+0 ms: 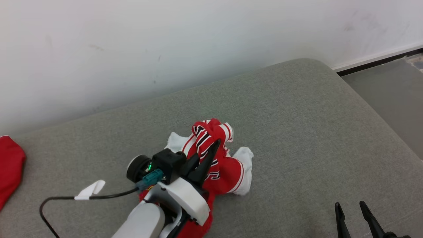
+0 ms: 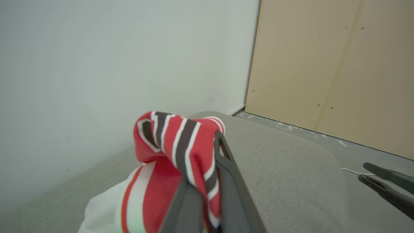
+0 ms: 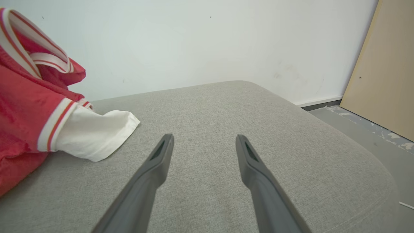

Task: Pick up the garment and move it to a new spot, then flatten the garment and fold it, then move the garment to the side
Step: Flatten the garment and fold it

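Observation:
The garment (image 1: 224,165) is a crumpled red top with white sleeves and black-and-white striped trim, lying near the middle of the grey cushioned surface (image 1: 297,125). My left gripper (image 1: 214,145) is shut on a bunched fold of its striped trim; in the left wrist view the striped cloth (image 2: 181,142) is pinched between the two dark fingers (image 2: 229,181). My right gripper (image 1: 350,206) stands open at the lower right, well apart from the garment; in the right wrist view its fingers (image 3: 155,168) hover over bare cushion, with the garment (image 3: 32,116) at the left.
A second red cloth (image 1: 10,165) lies at the cushion's far left edge. A black cable with a white tag (image 1: 89,191) trails from my left wrist. A white wall (image 1: 165,49) backs the cushion, grey floor (image 1: 396,92) lies right, and a tan board (image 2: 339,71) leans beyond.

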Tool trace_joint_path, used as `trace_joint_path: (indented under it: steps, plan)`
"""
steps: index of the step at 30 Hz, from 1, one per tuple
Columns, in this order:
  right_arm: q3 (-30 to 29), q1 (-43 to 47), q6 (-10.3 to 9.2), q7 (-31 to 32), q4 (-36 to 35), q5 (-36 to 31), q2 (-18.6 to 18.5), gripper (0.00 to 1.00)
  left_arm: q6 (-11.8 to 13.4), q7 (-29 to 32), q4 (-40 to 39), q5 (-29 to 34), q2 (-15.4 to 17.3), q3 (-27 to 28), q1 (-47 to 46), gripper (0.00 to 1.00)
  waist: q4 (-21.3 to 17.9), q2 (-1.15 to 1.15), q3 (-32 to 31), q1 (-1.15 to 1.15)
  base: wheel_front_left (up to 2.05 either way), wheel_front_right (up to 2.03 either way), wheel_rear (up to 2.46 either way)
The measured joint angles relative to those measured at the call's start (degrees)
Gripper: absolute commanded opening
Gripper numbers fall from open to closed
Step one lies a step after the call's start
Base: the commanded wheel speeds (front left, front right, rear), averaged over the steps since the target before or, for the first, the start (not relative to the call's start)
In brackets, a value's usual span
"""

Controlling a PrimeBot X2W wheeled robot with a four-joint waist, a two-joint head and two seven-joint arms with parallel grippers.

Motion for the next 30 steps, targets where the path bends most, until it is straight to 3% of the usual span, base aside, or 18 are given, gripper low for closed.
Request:
trace_joint_path:
  steps: [8,21,30]
  plan:
    - [0.87,-1.09,0.0,0.0,-0.34,0.13,0.0,1.0,2.03,-1.87,1.54,2.11,3.18,3.16,-3.54,0.0,-0.19,0.0,1.79,0.0,0.0,0.0,0.0]
    - [3.64,-4.85,0.0,0.0,-0.02,2.74,-0.01,1.0,1.46,-7.66,23.74,3.63,4.25,5.55,-19.3,0.0,-3.34,0.0,8.43,0.0,0.0,0.0,0.0]
    - [5.0,-6.19,0.0,0.0,0.3,3.98,-0.01,1.0,3.09,-10.34,36.39,4.38,4.79,7.44,-27.66,0.0,-6.51,0.0,12.44,0.0,0.0,0.0,0.0]
